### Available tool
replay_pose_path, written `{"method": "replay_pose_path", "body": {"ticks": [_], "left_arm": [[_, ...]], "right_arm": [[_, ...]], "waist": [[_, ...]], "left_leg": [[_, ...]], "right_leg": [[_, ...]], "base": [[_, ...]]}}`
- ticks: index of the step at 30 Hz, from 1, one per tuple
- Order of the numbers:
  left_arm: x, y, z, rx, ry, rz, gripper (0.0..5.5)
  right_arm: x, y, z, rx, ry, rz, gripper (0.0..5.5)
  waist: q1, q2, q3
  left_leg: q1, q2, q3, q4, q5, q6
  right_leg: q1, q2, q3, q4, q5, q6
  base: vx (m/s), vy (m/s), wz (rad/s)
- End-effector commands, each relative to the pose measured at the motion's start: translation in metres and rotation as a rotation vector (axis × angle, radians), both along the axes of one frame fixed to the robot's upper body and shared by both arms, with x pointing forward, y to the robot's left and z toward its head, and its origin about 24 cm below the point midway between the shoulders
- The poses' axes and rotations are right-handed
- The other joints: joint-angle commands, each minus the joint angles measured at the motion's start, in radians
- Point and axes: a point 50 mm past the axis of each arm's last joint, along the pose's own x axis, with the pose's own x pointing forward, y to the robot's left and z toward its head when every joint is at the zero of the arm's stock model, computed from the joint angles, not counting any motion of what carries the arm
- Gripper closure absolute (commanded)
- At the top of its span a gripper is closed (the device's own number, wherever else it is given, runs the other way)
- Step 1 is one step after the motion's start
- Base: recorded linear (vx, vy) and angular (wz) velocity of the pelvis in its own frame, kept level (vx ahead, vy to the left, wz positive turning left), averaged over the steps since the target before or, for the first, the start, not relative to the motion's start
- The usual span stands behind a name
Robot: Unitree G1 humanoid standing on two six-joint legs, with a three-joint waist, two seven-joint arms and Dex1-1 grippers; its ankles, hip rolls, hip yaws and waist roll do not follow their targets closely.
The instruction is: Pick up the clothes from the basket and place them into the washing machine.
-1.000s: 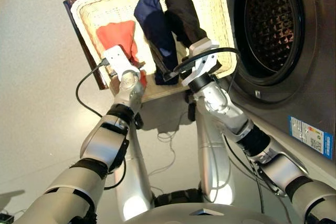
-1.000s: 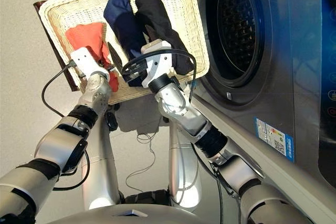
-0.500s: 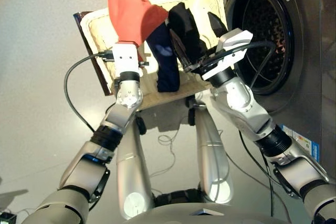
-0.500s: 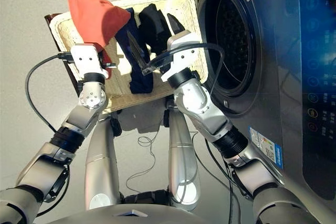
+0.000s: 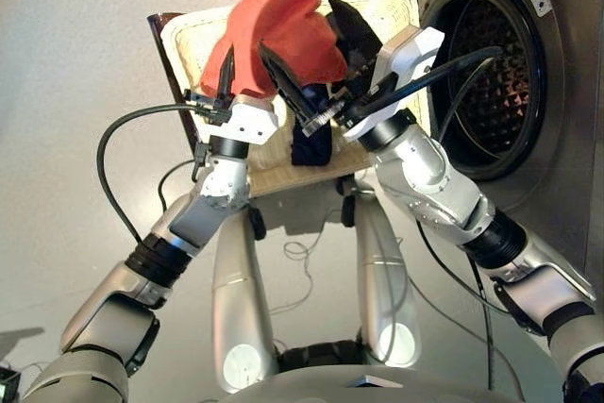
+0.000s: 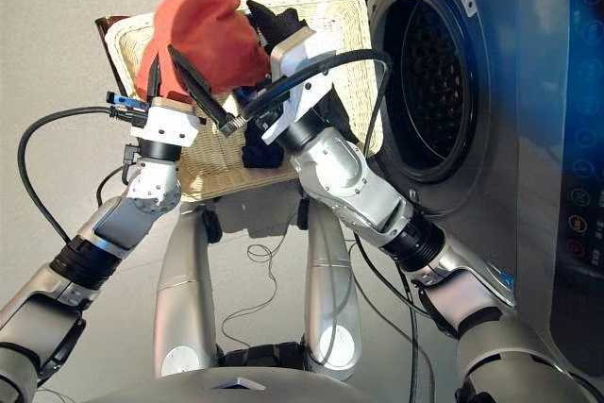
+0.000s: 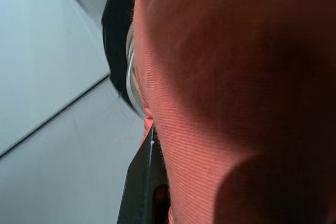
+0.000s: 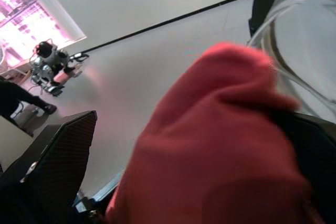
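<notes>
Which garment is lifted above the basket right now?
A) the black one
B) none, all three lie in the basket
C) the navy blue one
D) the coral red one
D: the coral red garment is raised above the basket, held up by the left gripper, while the navy blue garment lies in the basket below it.

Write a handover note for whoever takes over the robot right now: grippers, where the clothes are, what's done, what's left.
Left gripper: shut on the coral red rolled garment, lifted above the cream-white woven wicker basket.
Right gripper: open, fingers spread around that garment, holding nothing.
Navy blue garment and black garment: in the basket, partly hidden by the arms.
Dark grey front-loading washing machine: door open; no clothes visible in the drum.
Left: load all three.
</notes>
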Motion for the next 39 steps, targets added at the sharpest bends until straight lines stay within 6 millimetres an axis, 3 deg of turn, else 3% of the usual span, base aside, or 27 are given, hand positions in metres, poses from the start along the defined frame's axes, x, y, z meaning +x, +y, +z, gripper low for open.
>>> {"method": "replay_pose_path", "body": {"ticks": [1, 13, 24, 25, 26, 27, 28, 29, 39], "left_arm": [[-0.029, -0.023, 0.024, -0.019, -0.184, -0.171, 5.5], [-0.043, -0.014, 0.045, -0.087, -0.291, -0.185, 5.5], [-0.041, -0.028, 0.055, -0.127, -0.31, -0.233, 5.5], [-0.039, -0.03, 0.054, -0.13, -0.304, -0.238, 5.5], [-0.037, -0.032, 0.053, -0.132, -0.292, -0.241, 5.5], [-0.033, -0.033, 0.051, -0.133, -0.272, -0.233, 5.5], [-0.033, -0.034, 0.051, -0.133, -0.272, -0.233, 5.5], [-0.03, -0.034, 0.05, -0.13, -0.265, -0.225, 5.5], [-0.013, -0.037, 0.04, -0.119, -0.19, -0.183, 5.5]], "right_arm": [[-0.034, 0.002, 0.037, 0.1, -0.176, 0.155, 0.0], [-0.024, 0.0, 0.033, 0.07, -0.036, 0.223, 0.0], [-0.018, 0.0, 0.028, 0.055, 0.004, 0.211, 0.0], [-0.018, 0.001, 0.028, 0.053, 0.007, 0.209, 1.1], [-0.017, 0.002, 0.028, 0.057, 0.009, 0.208, 3.0], [-0.018, 0.002, 0.028, 0.068, 0.012, 0.209, 3.6], [-0.018, 0.002, 0.028, 0.068, 0.012, 0.209, 4.92], [-0.018, 0.002, 0.029, 0.076, 0.01, 0.212, 5.5], [-0.017, 0.001, 0.027, 0.126, -0.002, 0.172, 5.5]], "waist": [[0.002, 0.018, -0.012], [0.014, 0.03, -0.012], [0.016, 0.037, -0.012], [0.015, 0.037, -0.012], [0.014, 0.037, -0.012], [0.011, 0.036, -0.012], [0.011, 0.036, -0.012], [0.011, 0.036, -0.012], [0.002, 0.032, -0.012]], "left_leg": [[0.062, -0.002, 0.027, 0.037, -0.086, -0.006], [0.093, -0.011, 0.027, 0.009, -0.071, -0.009], [0.089, -0.017, 0.027, 0.012, -0.069, -0.006], [0.089, -0.018, 0.026, 0.011, -0.068, -0.007], [0.088, -0.018, 0.026, 0.012, -0.068, -0.007], [0.086, -0.019, 0.026, 0.014, -0.067, -0.005], [0.086, -0.018, 0.026, 0.014, -0.067, -0.005], [0.088, -0.018, 0.027, 0.012, -0.067, -0.005], [0.084, -0.019, 0.027, 0.021, -0.068, -0.001]], "right_leg": [[0.042, -0.004, 0.006, -0.126, 0.066, 0.037], [0.07, -0.006, 0.007, -0.146, 0.074, 0.04], [0.071, -0.012, 0.009, -0.15, 0.082, 0.042], [0.071, -0.012, 0.009, -0.152, 0.084, 0.042], [0.069, -0.013, 0.01, -0.152, 0.085, 0.042], [0.069, -0.012, 0.012, -0.152, 0.086, 0.042], [0.069, -0.012, 0.012, -0.152, 0.086, 0.042], [0.067, -0.011, 0.013, -0.152, 0.086, 0.041], [0.067, -0.006, 0.018, -0.148, 0.083, 0.04]], "base": [[0.0, 0.0, 0.0], [0.0, 0.0, 0.0], [0.0, 0.0, 0.0], [0.0, 0.0, 0.0], [0.0, 0.0, 0.0], [0.0, 0.0, 0.0], [0.0, 0.0, 0.0], [0.0, 0.0, 0.0], [0.0, 0.0, 0.0]]}}
